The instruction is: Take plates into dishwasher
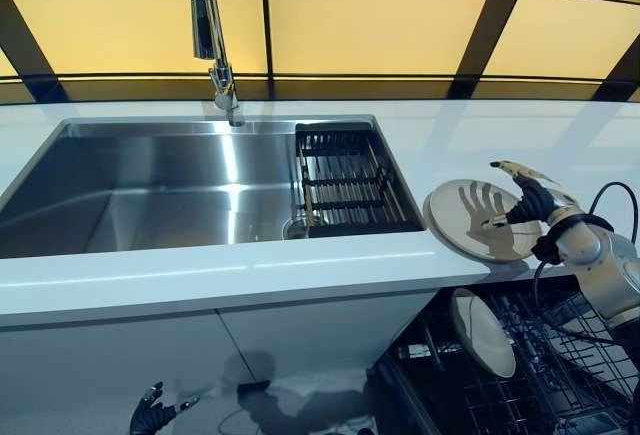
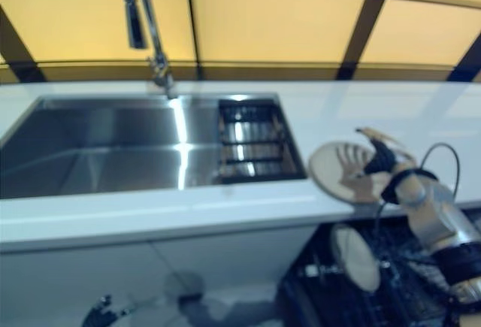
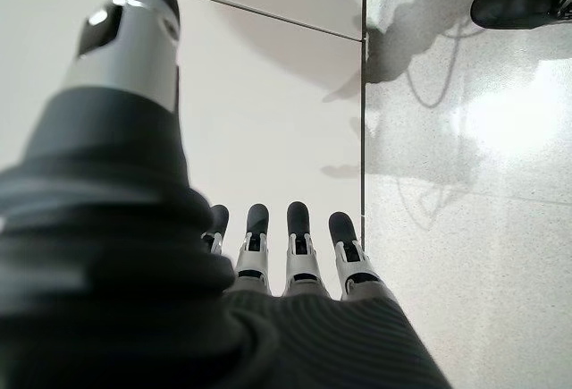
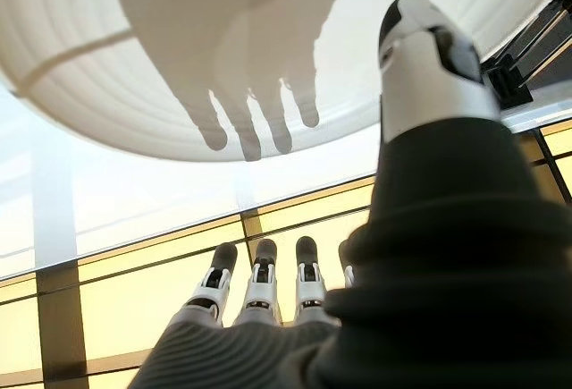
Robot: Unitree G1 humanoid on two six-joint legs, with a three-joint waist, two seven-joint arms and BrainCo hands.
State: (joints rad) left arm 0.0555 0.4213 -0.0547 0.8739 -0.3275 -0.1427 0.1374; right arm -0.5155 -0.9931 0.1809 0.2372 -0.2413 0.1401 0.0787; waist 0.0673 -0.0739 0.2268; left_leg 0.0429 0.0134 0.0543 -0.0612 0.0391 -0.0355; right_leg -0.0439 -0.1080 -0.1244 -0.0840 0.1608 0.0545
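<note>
A round beige plate (image 1: 470, 225) lies flat on the white counter (image 1: 250, 275) to the right of the sink, near the counter's front edge. My right hand (image 1: 533, 202) hovers just above the plate's right side with straight fingers (image 4: 263, 280), open, and casts its shadow on the plate (image 4: 134, 76). No finger or thumb curls round the rim. A second beige plate (image 1: 482, 333) stands on edge in the open dishwasher's lower rack (image 1: 565, 380) below the counter. My left hand (image 1: 153, 417) hangs low in front of the cabinet, open and empty, with straight fingers (image 3: 299, 241).
A steel sink (image 1: 150, 190) with a tall tap (image 1: 212, 35) fills the left of the counter. A black wire drainer (image 1: 345, 180) sits in the sink's right end. White cabinet doors (image 3: 268, 94) stand below the counter.
</note>
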